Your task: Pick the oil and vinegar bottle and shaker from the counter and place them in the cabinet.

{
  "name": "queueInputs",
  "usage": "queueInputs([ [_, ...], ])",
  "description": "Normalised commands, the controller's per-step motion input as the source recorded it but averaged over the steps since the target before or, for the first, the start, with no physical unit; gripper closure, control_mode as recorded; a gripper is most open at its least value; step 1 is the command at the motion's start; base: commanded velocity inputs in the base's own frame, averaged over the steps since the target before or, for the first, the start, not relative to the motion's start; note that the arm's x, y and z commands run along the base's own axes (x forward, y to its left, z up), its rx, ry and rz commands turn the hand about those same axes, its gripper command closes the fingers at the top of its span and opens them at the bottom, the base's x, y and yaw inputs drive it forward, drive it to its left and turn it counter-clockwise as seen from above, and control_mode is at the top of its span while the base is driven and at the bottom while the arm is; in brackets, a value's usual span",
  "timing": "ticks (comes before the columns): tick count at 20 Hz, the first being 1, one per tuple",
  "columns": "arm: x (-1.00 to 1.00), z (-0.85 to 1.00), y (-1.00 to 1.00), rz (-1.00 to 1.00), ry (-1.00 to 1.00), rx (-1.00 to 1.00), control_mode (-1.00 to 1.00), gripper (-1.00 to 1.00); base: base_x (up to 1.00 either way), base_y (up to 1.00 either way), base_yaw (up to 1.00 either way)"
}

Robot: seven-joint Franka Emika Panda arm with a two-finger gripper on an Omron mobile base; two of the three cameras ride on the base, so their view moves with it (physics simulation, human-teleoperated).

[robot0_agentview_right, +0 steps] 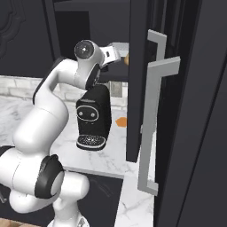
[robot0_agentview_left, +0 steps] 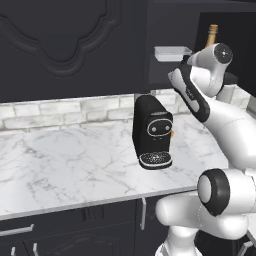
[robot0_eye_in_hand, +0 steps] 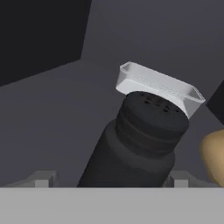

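Black and ribbed, the shaker (robot0_eye_in_hand: 140, 140) stood between the gripper (robot0_eye_in_hand: 109, 177) fingertips in the hand view, its perforated top tilted toward a pale tray (robot0_eye_in_hand: 159, 87). Grey fingertips (robot0_eye_in_hand: 43, 178) sat clear of its sides, spread apart; contact could not be made out. At that view's right edge, a tan curve of the oil and vinegar bottle (robot0_eye_in_hand: 214, 155) was cut off. From the left base view, its neck (robot0_agentview_left: 212, 35) rose inside the cabinet (robot0_agentview_left: 175, 30), behind the arm. A coffee machine (robot0_agentview_left: 152, 132) stood on the marble surface (robot0_agentview_left: 65, 160).
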Motion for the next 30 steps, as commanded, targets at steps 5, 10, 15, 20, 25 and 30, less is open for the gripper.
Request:
queueInputs([
  [5,0.0,-0.34,-0.11,0.0,0.0,0.0,-1.0,-1.0,0.0,0.0,0.0],
  [10,-0.1,-0.17,-0.08,-0.01,0.0,0.0,-1.0,-1.0,0.0,0.0,0.0],
  [15,-0.4,-0.08,-0.07,-0.06,0.0,0.0,-1.0,-1.0,0.0,0.0,0.0],
  [20,-0.53,-0.24,-0.02,-0.06,0.0,0.0,-1.0,-1.0,0.0,0.0,0.0],
  [25,-0.63,-0.3,0.0,-0.04,0.0,0.0,-1.0,-1.0,0.0,0.0,0.0],
  [30,-0.71,-0.5,0.0,0.0,0.0,0.02,-1.0,-1.0,0.0,0.0,0.0],
])
